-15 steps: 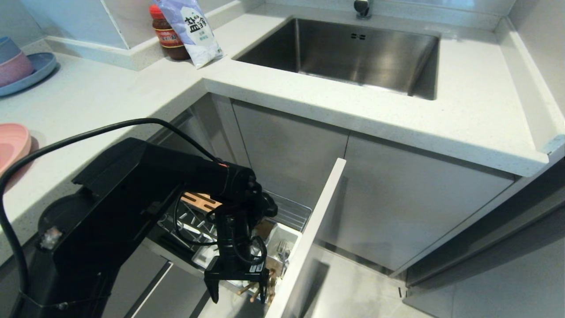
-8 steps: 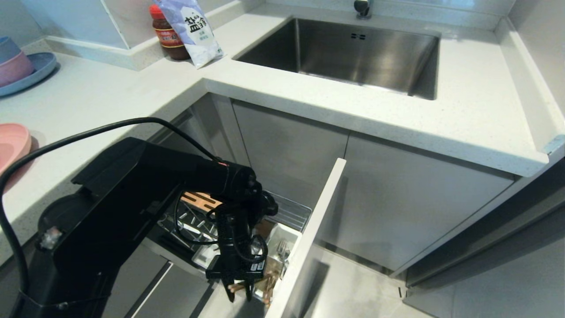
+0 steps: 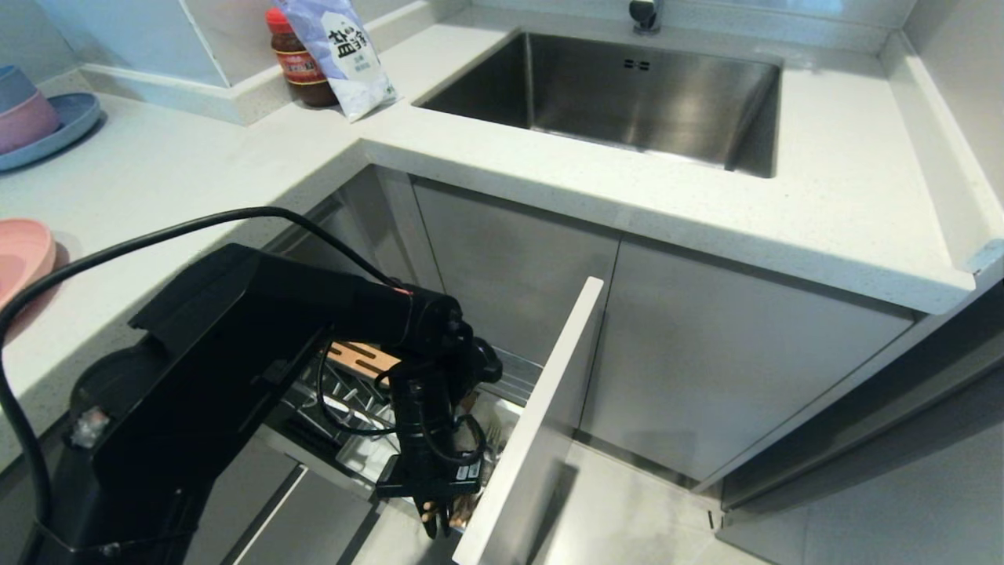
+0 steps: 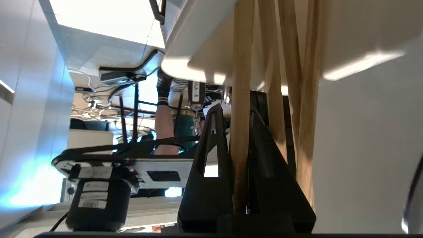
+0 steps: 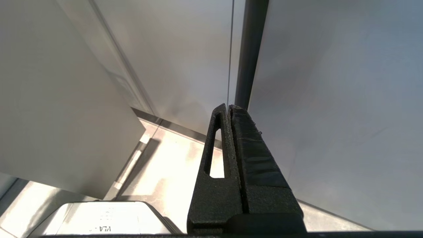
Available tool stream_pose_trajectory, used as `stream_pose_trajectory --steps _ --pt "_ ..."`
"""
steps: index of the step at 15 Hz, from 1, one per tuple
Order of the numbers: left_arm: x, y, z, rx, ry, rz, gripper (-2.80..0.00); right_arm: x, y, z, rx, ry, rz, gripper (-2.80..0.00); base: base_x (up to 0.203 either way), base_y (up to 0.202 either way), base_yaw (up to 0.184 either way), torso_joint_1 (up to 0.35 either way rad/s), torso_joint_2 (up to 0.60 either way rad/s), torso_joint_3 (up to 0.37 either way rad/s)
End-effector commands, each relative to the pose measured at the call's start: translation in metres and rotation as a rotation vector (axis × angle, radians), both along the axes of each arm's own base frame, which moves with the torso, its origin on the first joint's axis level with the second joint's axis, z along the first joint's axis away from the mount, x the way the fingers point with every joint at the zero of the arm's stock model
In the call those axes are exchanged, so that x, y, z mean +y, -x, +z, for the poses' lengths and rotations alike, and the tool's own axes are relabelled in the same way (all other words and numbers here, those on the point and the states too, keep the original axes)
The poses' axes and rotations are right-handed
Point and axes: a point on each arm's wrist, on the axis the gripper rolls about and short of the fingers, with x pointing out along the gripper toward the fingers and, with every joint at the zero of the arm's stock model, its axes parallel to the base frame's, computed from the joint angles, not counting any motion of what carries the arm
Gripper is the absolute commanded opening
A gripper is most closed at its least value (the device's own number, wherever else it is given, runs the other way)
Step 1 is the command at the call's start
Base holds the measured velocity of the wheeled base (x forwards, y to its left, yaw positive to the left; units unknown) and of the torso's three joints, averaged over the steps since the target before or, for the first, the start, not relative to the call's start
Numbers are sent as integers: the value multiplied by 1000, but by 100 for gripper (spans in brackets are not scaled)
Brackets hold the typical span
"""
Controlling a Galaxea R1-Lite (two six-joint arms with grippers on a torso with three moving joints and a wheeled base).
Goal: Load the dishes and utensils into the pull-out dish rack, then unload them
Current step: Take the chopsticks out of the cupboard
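While hanging fingers-down at the front end of the pull-out dish rack [image 3: 518, 375], just behind its pale panel front [image 3: 549, 408], bites with the left gripper [image 3: 436, 519] on the light wooden chopsticks [image 3: 460, 514]. Seen from the left wrist: black fingers [image 4: 211, 138] pressed together on one stick of the chopsticks [image 4: 240, 82], with more wooden sticks just beside and outside the pinch. Stand roughly upright, running from the fingers to the white cutlery holder [image 4: 198, 49]. Cannot tell how far into the holder.

Further back in the chrome basket, partly hidden by the black arm: slotted wooden strip [image 3: 365, 357] and plate prongs [image 3: 345, 392]. Stands pulled out from under the counter, below and to the left of the steel sink [image 3: 627, 94].

Out of the rack: pink plate [image 3: 20, 259], lying on the counter at the far left edge of the head view. Beyond it, a blue plate [image 3: 59, 129] carrying stacked bowls [image 3: 20, 106]. Near the sink corner, a red-capped jar [image 3: 302, 67] and a white bag [image 3: 341, 47].

Right gripper [image 5: 229, 107]: fingers closed together on nothing, parked low by grey cabinet panels, outside the head view.
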Motion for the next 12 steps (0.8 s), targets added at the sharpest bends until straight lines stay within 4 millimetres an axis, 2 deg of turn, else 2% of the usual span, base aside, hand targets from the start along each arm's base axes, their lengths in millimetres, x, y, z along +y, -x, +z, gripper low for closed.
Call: stream_pose_trajectory --steps 1,6,12 --pt "0 5 11 -13 10 -4 -280 0 0 0 -1 0 1 -280 0 0 0 0 0 0" --pt "8 23 51 -68 50 -14 -280 0 0 0 -1 0 -1 -280 0 0 0 0 0 0" --pt "11 48 84 -95 74 -49 -280 0 0 0 -1 0 -1 -280 0 0 0 0 0 0"
